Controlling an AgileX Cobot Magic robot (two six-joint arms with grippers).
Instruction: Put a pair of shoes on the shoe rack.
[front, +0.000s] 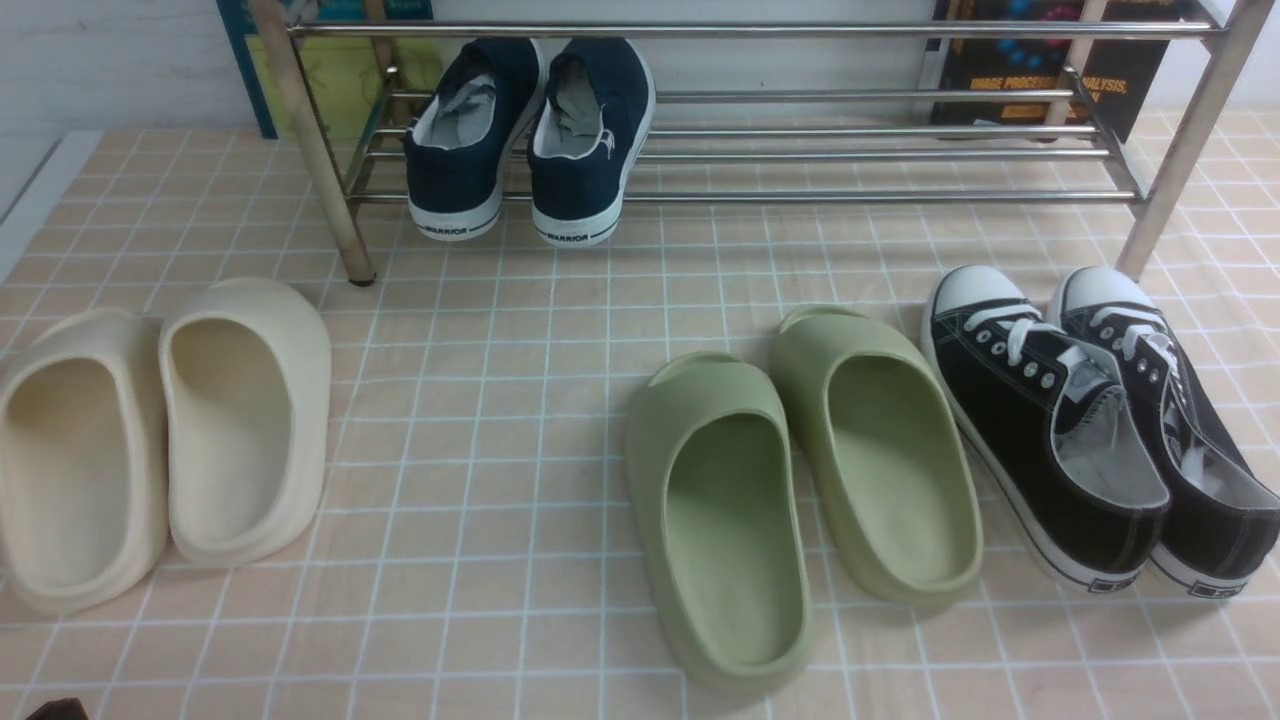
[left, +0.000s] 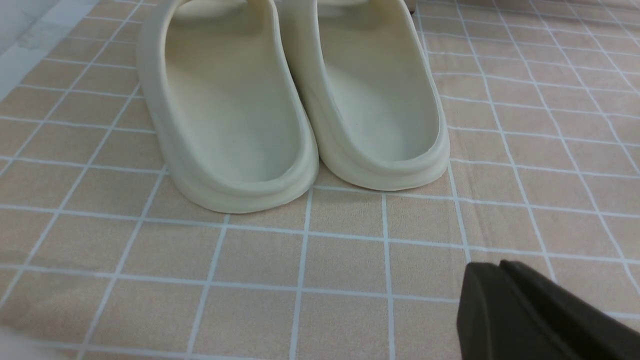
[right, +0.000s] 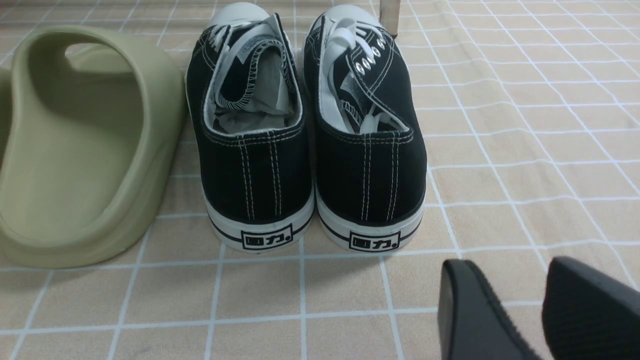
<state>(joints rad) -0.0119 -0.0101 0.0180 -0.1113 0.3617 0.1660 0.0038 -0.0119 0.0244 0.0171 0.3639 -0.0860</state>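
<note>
Sitting on the rack (front: 860, 155) far left, we note navy shoes (front: 530, 135); left gripper (left: 505, 300) fingers pressed together, right gripper (right: 520, 310) fingers spread, near black sneakers (right: 305, 130).

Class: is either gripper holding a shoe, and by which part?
Neither. The left gripper and right gripper hold nothing, clear of the cream slippers and black sneakers.
</note>
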